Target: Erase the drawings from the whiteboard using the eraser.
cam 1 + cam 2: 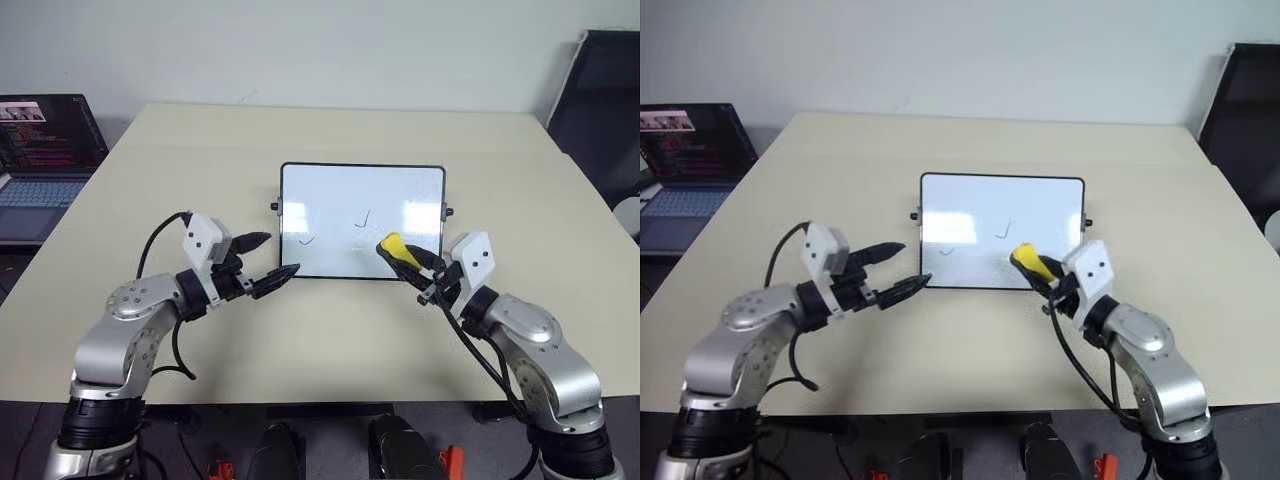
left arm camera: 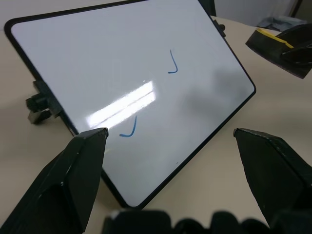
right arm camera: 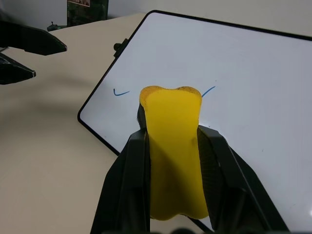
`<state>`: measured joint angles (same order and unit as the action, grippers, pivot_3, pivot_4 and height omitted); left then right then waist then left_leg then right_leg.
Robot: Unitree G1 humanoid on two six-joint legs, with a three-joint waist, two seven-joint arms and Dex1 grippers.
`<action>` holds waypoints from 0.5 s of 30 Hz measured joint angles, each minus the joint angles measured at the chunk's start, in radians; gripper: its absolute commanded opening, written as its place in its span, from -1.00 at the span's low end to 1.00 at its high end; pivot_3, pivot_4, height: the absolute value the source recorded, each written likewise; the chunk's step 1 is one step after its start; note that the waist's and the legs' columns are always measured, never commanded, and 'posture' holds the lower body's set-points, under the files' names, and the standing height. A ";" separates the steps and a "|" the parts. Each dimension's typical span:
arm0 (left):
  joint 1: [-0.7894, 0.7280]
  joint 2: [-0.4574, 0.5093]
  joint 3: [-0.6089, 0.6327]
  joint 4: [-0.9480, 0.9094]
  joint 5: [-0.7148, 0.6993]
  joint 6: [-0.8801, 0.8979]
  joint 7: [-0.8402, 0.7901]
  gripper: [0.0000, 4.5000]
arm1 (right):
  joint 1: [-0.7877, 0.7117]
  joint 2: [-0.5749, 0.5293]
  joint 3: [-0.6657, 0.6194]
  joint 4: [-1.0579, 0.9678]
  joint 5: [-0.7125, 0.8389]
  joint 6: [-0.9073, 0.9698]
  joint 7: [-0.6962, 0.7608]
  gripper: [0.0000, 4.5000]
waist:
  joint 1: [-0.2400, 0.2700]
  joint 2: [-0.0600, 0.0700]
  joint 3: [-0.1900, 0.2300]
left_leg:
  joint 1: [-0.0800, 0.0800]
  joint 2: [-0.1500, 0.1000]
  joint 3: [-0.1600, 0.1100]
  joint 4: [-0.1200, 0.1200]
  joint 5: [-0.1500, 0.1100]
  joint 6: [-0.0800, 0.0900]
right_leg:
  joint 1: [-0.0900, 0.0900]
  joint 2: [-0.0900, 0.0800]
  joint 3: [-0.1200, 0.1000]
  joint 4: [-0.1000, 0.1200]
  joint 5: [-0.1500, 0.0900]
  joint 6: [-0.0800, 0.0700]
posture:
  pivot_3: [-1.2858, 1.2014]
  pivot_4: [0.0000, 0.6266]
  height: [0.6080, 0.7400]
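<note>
Because the eraser [image 3: 174, 156] sits pinched between the right gripper [image 1: 418, 268]'s black fingers, poised over the near right part of the whiteboard [image 1: 362, 185], any swipe could shove the light board across the table [image 1: 300, 130]. Two marks [image 2: 148, 97] remain, one at its near left and one near its middle. The left gripper [image 1: 262, 262], jaws wide and empty, hangs just beside the board's near left corner without bracing it, so smearing or sliding looks likely.

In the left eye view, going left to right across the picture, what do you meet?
Laptop → left gripper → left drawing → right drawing → eraser held in the right gripper → dark chair.
</note>
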<state>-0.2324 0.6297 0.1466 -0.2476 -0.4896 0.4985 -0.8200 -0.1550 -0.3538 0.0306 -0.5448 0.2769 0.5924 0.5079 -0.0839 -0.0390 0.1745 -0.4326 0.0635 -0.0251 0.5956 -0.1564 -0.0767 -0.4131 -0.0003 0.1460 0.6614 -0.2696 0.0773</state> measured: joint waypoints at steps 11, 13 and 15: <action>-0.020 0.039 -0.013 0.007 0.015 -0.008 -0.026 1.00 | -0.258 -0.053 0.190 0.221 -0.279 -0.096 -0.099 -0.55 | -0.003 0.000 0.000 | 0.000 0.000 0.001 0.000 0.000 0.000 | -0.002 0.000 0.000 0.000 0.001 -0.001 | 0.03 -0.52 1.00; -0.030 0.039 -0.028 0.007 0.016 -0.009 -0.030 1.00 | -0.298 -0.035 0.211 0.277 -0.319 -0.112 -0.117 -0.55 | -0.001 0.000 0.000 | 0.000 0.000 0.001 -0.001 0.000 0.000 | -0.001 0.000 0.000 0.000 0.000 -0.001 | 0.03 -0.52 1.00; -0.031 0.039 -0.033 0.007 0.019 -0.009 -0.035 1.00 | -0.319 -0.021 0.229 0.322 -0.343 -0.127 -0.126 -0.55 | 0.000 0.000 0.000 | -0.001 0.000 0.001 -0.002 0.000 0.000 | -0.002 0.000 0.000 0.000 0.000 0.000 | 0.03 -0.52 1.00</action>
<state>-0.2637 0.6686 0.1139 -0.2403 -0.4704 0.4899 -0.8547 -0.4736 -0.3745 0.2599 -0.2223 -0.0666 0.4653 0.3821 -0.0837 -0.0392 0.1745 -0.4336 0.0634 -0.0246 0.5933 -0.1565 -0.0769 -0.4147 -0.0004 0.1459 0.6611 -0.2699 0.0777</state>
